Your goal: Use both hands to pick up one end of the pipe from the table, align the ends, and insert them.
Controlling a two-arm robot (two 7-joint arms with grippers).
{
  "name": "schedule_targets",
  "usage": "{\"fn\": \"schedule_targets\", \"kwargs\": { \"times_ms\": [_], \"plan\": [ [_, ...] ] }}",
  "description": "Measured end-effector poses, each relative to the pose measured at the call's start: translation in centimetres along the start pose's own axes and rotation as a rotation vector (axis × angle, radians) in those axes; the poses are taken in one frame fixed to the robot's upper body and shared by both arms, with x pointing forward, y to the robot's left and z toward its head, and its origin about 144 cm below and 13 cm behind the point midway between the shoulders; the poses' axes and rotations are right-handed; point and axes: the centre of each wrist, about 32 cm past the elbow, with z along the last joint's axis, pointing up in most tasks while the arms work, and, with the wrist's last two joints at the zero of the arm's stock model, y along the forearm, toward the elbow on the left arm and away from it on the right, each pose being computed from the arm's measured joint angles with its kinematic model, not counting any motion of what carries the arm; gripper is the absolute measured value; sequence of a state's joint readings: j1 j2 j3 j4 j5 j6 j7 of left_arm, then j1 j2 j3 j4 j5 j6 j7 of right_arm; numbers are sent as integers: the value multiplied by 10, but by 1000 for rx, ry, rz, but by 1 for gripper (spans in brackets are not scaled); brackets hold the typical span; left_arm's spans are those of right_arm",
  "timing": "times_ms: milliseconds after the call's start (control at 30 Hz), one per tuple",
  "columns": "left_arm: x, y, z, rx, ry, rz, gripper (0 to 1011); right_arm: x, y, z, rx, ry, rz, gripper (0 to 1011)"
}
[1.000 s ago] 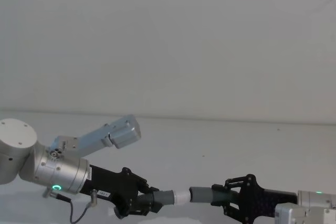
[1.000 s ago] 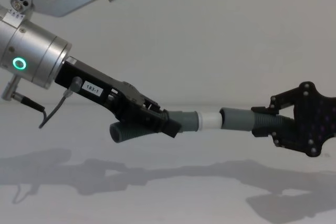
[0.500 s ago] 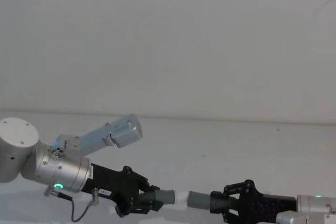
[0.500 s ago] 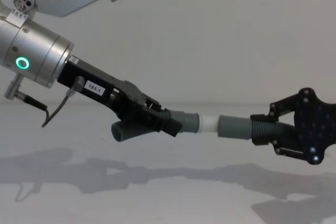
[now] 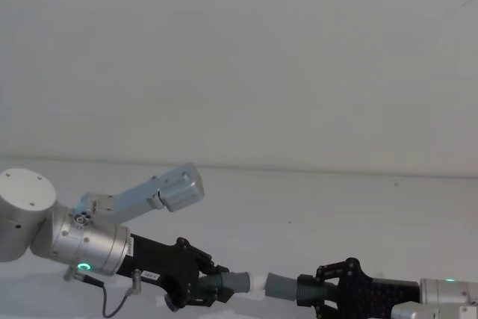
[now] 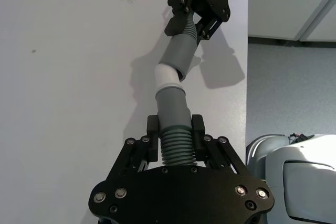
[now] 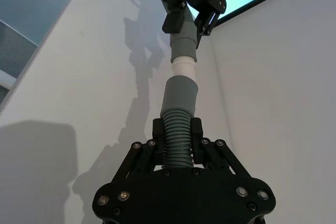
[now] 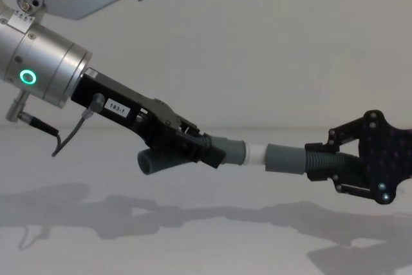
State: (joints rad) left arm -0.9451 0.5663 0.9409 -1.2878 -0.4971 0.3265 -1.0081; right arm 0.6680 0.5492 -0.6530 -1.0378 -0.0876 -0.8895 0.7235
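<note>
Your left pincer (image 8: 205,151) and right pincer (image 8: 320,167) each grip one pipe piece above the desk (image 8: 193,243), so now only pushing the white plug tip (image 8: 256,156) fully into the socket mouth (image 8: 269,158) remains.

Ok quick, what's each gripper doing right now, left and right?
Left gripper: shut on the pipe piece with the white plug tip.
Right gripper: shut on the pipe piece with the socket mouth.

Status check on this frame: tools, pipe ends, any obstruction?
Left tool shut on plug piece. Right tool shut on socket piece. White plug tip at socket mouth, not seated. Nothing in the way.
</note>
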Motion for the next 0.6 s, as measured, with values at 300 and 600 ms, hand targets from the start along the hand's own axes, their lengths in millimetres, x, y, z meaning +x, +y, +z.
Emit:
{"fn": "schedule_targets", "kwargs": {
  "times_ms": [300, 600],
  "plan": [
    [-2, -2, 0, -10, 5, -17, 334, 2, 2, -1, 9, 22, -22, 260],
    [-2, -2, -1, -13, 9, -21, 334, 3, 2, -3, 26, 47, -47, 260]
  ]
}}
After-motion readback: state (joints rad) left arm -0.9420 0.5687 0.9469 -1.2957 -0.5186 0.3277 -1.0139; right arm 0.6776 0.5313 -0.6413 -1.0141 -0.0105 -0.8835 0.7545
